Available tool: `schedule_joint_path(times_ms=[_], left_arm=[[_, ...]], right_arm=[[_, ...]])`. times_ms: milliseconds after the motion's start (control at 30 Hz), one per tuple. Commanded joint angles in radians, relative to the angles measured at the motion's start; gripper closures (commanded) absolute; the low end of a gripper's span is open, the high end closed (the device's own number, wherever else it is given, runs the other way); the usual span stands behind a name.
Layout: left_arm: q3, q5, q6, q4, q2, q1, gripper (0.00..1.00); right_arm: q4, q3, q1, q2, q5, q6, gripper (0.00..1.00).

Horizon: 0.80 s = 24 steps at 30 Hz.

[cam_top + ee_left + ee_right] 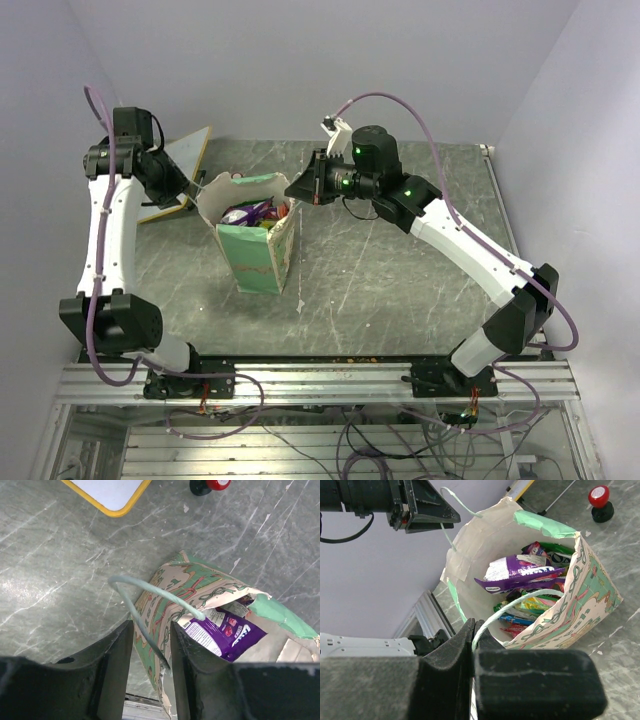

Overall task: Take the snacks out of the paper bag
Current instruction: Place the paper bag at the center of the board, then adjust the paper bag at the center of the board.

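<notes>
The paper bag stands open at the left-centre of the table, and also shows in the left wrist view and the right wrist view. Several snacks lie inside: a purple packet on top, with green, teal-blue and red ones below. My right gripper is shut on the bag's near string handle. My left gripper is at the bag's opposite rim, jaws apart, with the other string handle running between its fingers.
A flat white board with a yellow edge lies behind the bag at the back left. A small red-capped bottle stands on the table beyond the bag. Walls close in the left, back and right sides.
</notes>
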Motion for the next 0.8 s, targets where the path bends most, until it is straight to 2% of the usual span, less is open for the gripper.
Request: schedule_joint_path(times_ms=[0, 200, 300, 400, 467, 633, 767], left_arm=[[-0.048, -0.019, -0.053, 0.072, -0.037, 0.016, 0.55], [-0.08, 0.006, -0.063, 0.148, -0.021, 0.072, 0.51], [-0.083, 0.096, -0.051, 0.206, -0.022, 0.109, 0.73], [-0.069, 0.149, -0.033, 0.221, -0.034, 0.129, 0.81], [-0.053, 0.147, -0.023, 0.206, -0.042, 0.14, 0.9], [0.036, 0.127, 0.001, 0.175, -0.085, 0.165, 0.93], [0.067, 0.31, -0.041, 0.265, -0.114, 0.171, 0.93]], right_arm=[[0.022, 0.011, -0.005, -0.016, -0.006, 0.003, 1.0], [0.011, 0.014, -0.005, -0.019, 0.0, -0.001, 1.0], [0.003, 0.017, -0.006, -0.018, 0.006, -0.006, 1.0], [-0.003, 0.023, -0.007, -0.019, 0.01, -0.012, 1.0], [-0.009, 0.028, -0.006, -0.016, 0.006, -0.018, 1.0], [-0.021, 0.042, -0.006, 0.0, -0.007, -0.016, 1.0], [-0.011, 0.058, -0.004, 0.02, -0.025, 0.001, 1.0]])
